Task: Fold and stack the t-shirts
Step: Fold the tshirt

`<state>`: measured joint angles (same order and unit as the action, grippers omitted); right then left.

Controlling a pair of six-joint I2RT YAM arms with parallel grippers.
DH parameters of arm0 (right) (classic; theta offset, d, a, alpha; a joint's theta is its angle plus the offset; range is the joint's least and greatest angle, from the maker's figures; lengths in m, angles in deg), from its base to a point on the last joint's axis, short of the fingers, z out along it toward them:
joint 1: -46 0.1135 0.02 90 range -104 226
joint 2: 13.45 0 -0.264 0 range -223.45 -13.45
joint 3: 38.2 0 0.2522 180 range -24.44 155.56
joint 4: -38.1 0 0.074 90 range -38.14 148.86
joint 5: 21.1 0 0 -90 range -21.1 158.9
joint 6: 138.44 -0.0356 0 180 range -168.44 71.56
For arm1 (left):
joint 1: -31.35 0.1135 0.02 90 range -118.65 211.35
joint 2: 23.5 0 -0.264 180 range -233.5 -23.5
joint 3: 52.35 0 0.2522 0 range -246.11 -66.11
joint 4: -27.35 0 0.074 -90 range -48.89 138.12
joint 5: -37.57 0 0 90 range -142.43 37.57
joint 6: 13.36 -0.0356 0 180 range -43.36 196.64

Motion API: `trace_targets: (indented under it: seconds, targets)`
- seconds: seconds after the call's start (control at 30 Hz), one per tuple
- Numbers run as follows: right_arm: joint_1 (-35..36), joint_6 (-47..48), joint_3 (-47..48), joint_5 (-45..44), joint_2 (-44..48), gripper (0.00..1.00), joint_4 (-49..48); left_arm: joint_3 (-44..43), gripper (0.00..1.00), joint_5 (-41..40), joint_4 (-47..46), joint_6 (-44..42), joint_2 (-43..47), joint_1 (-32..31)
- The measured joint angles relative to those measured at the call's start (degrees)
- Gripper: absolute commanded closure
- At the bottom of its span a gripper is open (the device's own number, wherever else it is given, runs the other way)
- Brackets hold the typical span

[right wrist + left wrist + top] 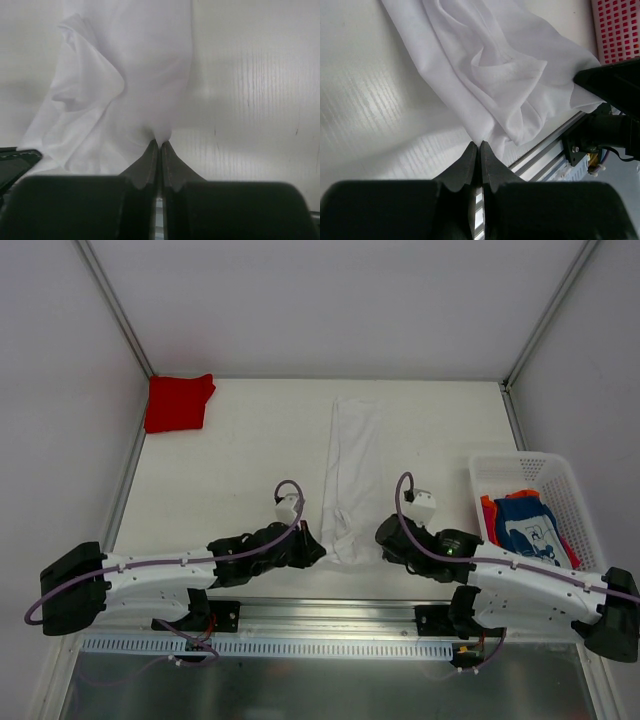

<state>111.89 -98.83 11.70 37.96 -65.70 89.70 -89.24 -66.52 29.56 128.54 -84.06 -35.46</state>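
Bunching into soft wrinkles at its near end, the white t-shirt [352,465] lies in the middle of the bench [240,460] as a long, narrow strip folded lengthwise, and it is smoother farther up. The left hand [318,552] is clenched on the near left corner of the hem, fingertips pressed together with the cloth edge caught at their tips. The right hand [383,536] is clenched on the near right corner, a small tuck of fabric gathered between its tips. The left arm [160,565] and right arm [540,575] lie low, reaching inward from the outer sides, so the two hands face each other across the strip's near end.

The strip's long axis runs from the near edge straight toward the far wall. To the right stands a white mesh basket [520,460] holding a blue t-shirt [525,525] with white print and an orange-red t-shirt [488,512]. A folded red t-shirt [178,402] sits in the far left corner, well apart from the rest.
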Motion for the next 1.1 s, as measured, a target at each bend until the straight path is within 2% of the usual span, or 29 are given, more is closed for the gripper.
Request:
trace_targets:
  seconds: [0.37, 0.67, 0.9, 1.1]
  targets:
    - [-2.2, 5.7, 12.0, -4.5, -13.8, 0.99, 1.7, -7.1, 1.00, -3.0, 3.5, -4.2, -1.2, 0.0]
    - [-11.5, 12.5, 16.8, -4.3, -18.6, 0.99, 1.2, -13.9, 1.00, -11.8, 8.7, -11.0, -2.7, 1.0]
    - [-15.5, 17.1, 18.0, -3.2, -20.7, 1.00, -1.6, -15.7, 1.00, -14.1, 9.1, -14.6, -5.9, 4.3]
    - [-17.5, 19.8, 18.9, -1.2, -26.5, 1.00, -4.4, -16.7, 1.00, -14.5, 8.8, -15.6, -12.3, 6.6]
